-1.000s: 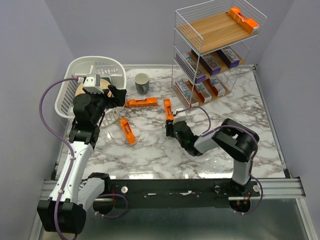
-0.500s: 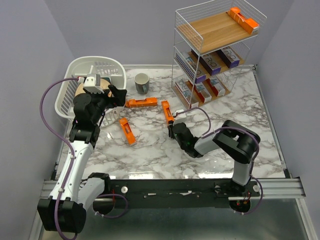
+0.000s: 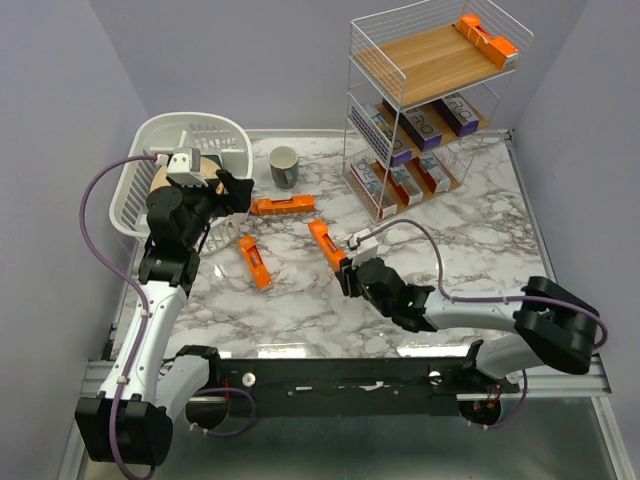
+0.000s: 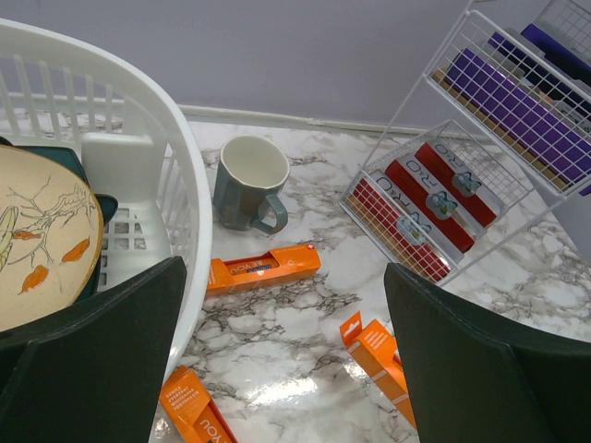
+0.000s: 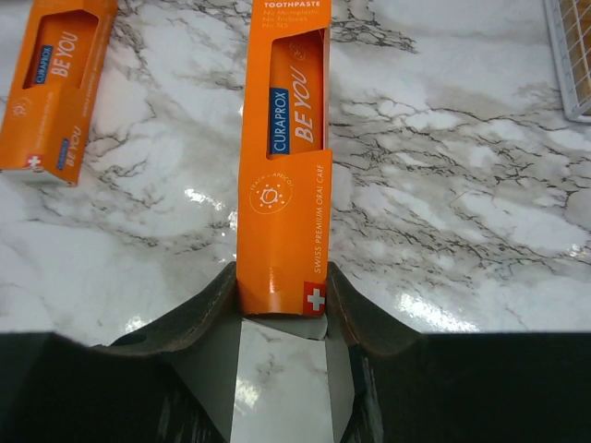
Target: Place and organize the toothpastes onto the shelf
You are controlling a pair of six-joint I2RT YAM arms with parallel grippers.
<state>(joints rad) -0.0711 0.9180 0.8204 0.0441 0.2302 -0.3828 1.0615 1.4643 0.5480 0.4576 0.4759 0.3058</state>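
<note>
Item: orange toothpaste box, middle of the desk, near end newly clamped by my right fingers, so ready, I judge, for the far-right-corner shelf; my left fingers gape empty.

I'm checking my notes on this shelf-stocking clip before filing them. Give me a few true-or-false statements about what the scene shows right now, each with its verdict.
1. The right fingers are shut on an orange toothpaste box. True.
2. The left fingers hold a box. False: they are open and empty, near the white basket.
3. The mug lies on its side. False: it stands upright on the table.
4. An orange box sits on the top board of the shelf. True.
5. No other orange box lies on the table. False: two more lie there.
</note>
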